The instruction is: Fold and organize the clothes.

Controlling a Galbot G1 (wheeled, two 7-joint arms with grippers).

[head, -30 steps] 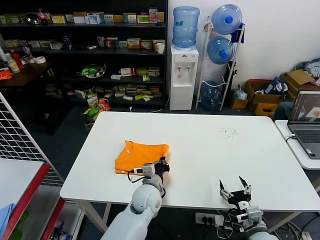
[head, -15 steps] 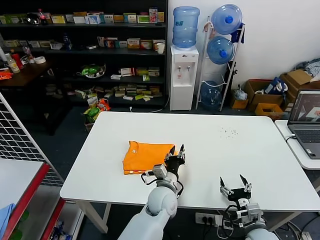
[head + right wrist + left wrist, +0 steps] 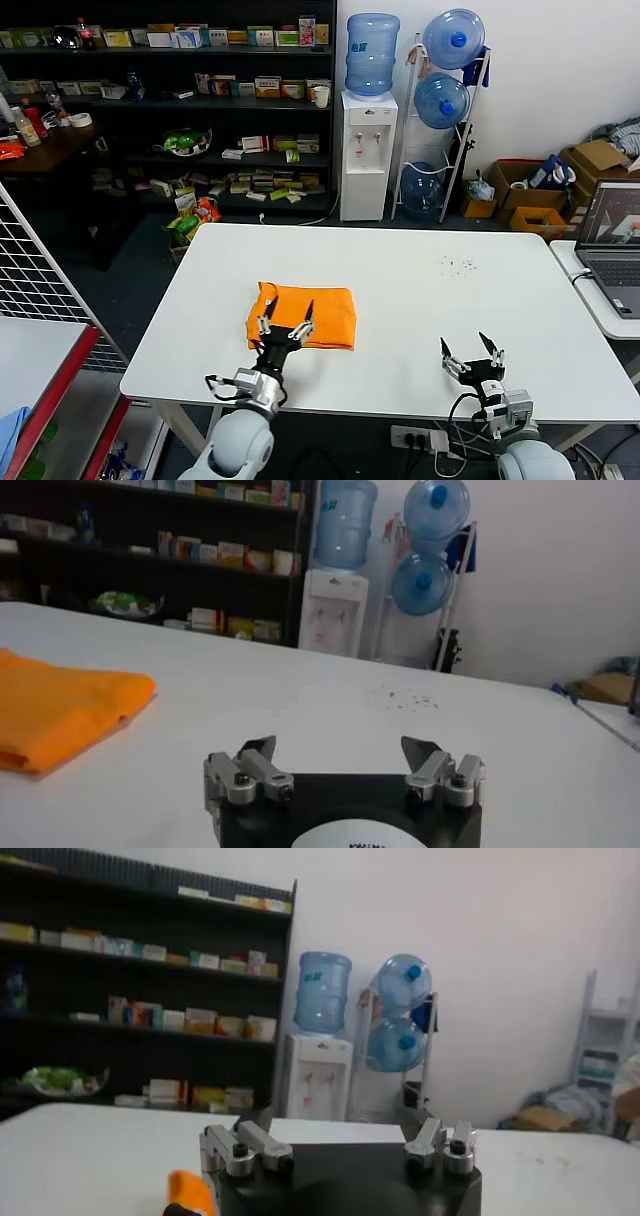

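Observation:
The clothes are one orange T-shirt (image 3: 318, 312), lying folded in a flat rectangle left of the middle of the white table (image 3: 430, 310). My left gripper (image 3: 287, 315) stands open over the shirt's near edge, fingers pointing forward, with nothing between them. In the left wrist view the left gripper (image 3: 340, 1128) is open and only a corner of the orange T-shirt (image 3: 189, 1194) shows. My right gripper (image 3: 465, 347) waits open near the table's front edge at the right, holding nothing. The right wrist view has the right gripper (image 3: 340, 750) open above bare tabletop, with the orange T-shirt (image 3: 60, 710) far off.
Small dark specks (image 3: 458, 264) lie at the table's back right. A laptop (image 3: 612, 240) sits on a side table to the right. A wire rack with a red-edged shelf (image 3: 40, 330) stands at the left. Shelves and a water dispenser (image 3: 367, 150) stand beyond the table.
My left gripper has opened and let go of the shirt, swinging right and then back left toward the near edge. The shirt has shifted a little to the right. The right arm moved slightly.

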